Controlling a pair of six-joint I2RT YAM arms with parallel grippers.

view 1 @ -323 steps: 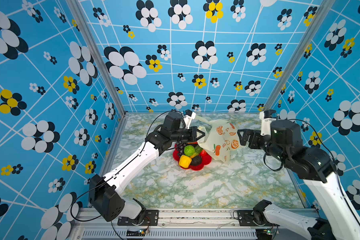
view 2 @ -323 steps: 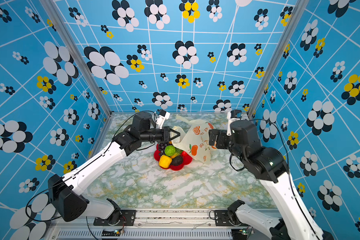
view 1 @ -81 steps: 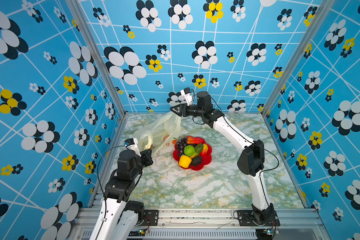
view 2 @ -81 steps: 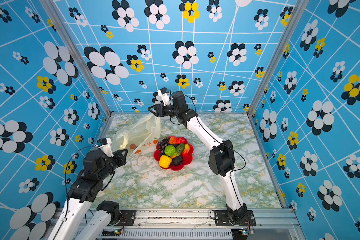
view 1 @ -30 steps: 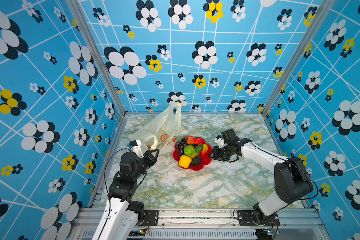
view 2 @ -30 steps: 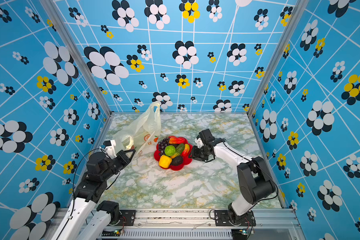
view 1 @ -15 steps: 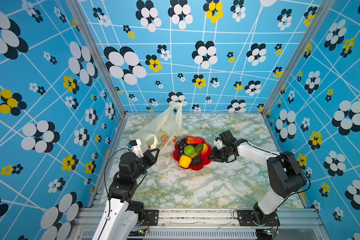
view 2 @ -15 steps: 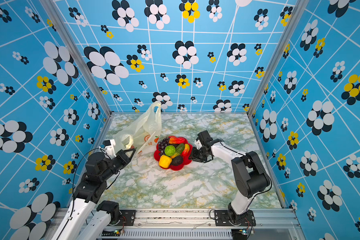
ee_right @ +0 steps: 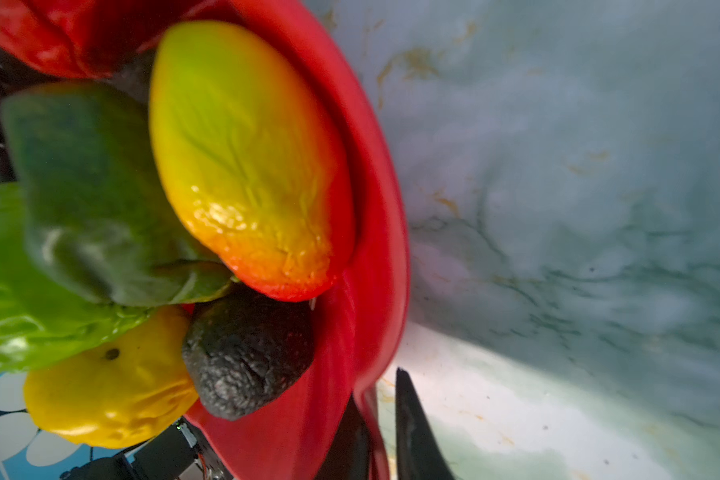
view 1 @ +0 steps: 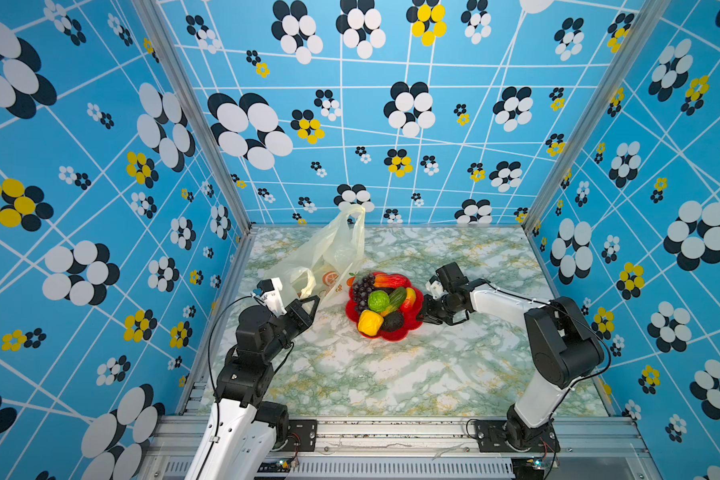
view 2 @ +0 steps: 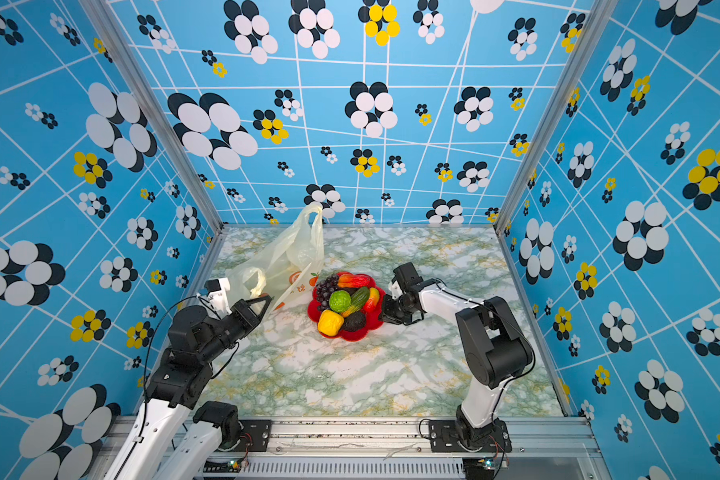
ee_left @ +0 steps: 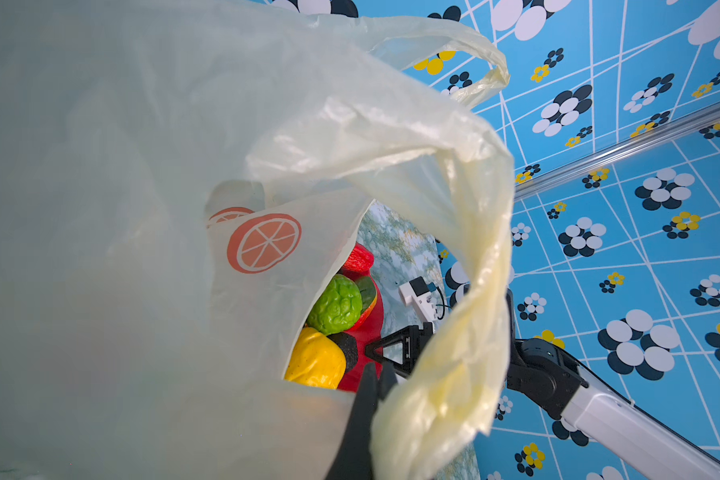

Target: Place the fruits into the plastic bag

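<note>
The fruits lie heaped in a red flower-shaped dish [view 1: 413,329] in the middle of the table: purple grapes [view 1: 362,286], a bumpy green ball [view 1: 378,300], a yellow pepper [view 1: 370,323], a cucumber [view 1: 396,297] and a dark avocado [ee_right: 246,365]. The plastic bag [view 1: 333,253] stands left of the dish, its mouth gaping toward it. My left gripper [view 1: 314,299] is shut on the bag's near edge [ee_left: 433,395]. My right gripper [view 1: 422,316] pinches the dish's right rim [ee_right: 375,291], one finger inside and one outside.
Blue flowered walls close in the marble table [view 1: 391,374] on three sides. An aluminium rail [view 1: 391,432] runs along the front edge with both arm bases on it. The bag's far handle [view 1: 356,216] stands up toward the back wall.
Over the last second my right gripper's jaws have come together on the dish's rim. The left arm and the bag have stayed put.
</note>
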